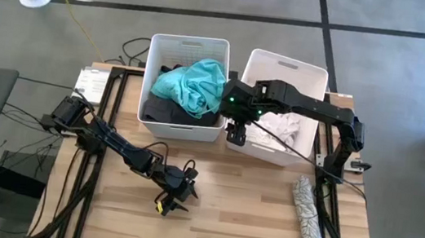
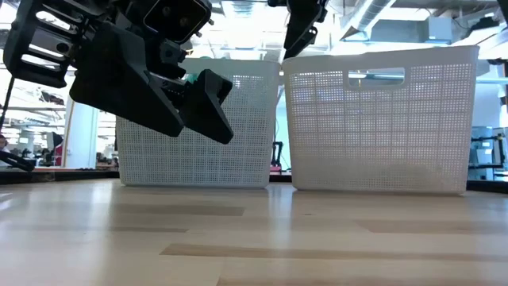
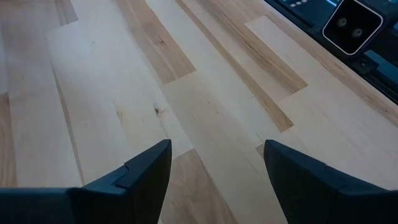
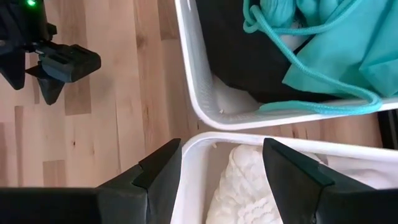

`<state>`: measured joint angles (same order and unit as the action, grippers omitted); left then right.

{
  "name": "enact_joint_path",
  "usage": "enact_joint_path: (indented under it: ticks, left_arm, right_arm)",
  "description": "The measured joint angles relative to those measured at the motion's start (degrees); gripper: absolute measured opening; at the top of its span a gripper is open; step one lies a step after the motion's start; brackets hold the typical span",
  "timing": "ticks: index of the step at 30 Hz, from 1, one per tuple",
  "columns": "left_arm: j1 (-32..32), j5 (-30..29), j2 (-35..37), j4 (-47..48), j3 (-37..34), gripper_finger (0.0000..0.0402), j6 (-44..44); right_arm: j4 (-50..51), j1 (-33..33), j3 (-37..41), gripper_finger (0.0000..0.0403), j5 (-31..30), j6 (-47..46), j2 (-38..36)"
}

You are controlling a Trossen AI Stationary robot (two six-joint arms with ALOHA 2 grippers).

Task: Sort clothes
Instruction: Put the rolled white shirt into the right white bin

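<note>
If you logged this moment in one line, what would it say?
left pincer: open, empty, over table | right pincer: open, empty, over right bin | patterned cloth: unsorted

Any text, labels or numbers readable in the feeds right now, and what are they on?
No text can be read in any view.
Paper at the table's far left edge: any print is too small to read.
White bins and clothes: no labels show.
Patterned roll: a pattern, not lettering.

A light wood plank table is seen, with two white plastic bins set side by side along the far edge and a patterned white garment laid near the right edge.
</note>
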<state>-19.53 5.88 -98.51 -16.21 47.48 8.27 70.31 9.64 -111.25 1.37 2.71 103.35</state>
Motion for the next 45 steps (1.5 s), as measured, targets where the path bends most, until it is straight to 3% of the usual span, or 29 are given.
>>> enact_joint_path:
  ticks: [12,21,32,45]
  left_arm:
    - [0.0,0.01,-0.01,0.04,0.0,0.0249,0.02]
    - [0.0,0.33,-0.01,0.24,0.0,0.0249,-0.02]
    - [0.0,0.64,0.0,0.55,0.0,0.0249,0.62]
    - [0.0,0.68,-0.01,0.44,0.0,0.0249,3.2]
  right_arm:
    - [2.16,-1.9,-0.01,0.0237,-0.02,-2.4,-1.58]
    - [7.51,-7.34,-0.01,0.0237,-0.02,-9.24,-4.41]
    - [13.1,-21.09,-0.01,0.0237,-0.92,-24.37,-6.03]
    - [19.77,-39.94,-0.01,0.0237,-15.98,-49.19,-5.92]
